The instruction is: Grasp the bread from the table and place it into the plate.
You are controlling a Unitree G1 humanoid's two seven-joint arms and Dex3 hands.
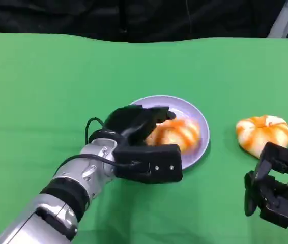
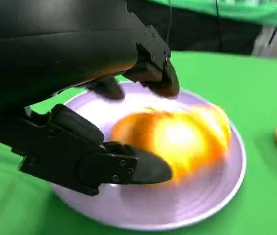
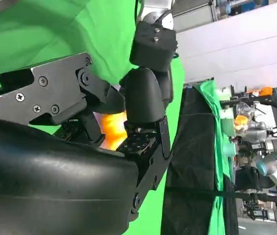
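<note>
Bread, an orange-and-white glazed bun, lay in the lavender plate with the left hand over its near side. In the left wrist view the fingers stood apart above and below the bun, close to it; whether they touched it could not be told, since the bun was blurred there. The step in hand appeared to be the release, the placing itself being all but done (the bun sat wholly inside the plate's rim). The next move would call for the left hand to spread clear and lift away without dragging the bun or tipping the plate.

A second bun of the same kind lay on the green tablecloth, well apart from the plate on the robot's right. The right hand rested just short of it, holding nothing; its fingers looked bent inward, though their exact set could not be told. If this bun is also wanted in the plate, a grasp from above would suit it.

Behind the table hung a black curtain. The right wrist view showed a cluttered room beyond, with other robot arms.
</note>
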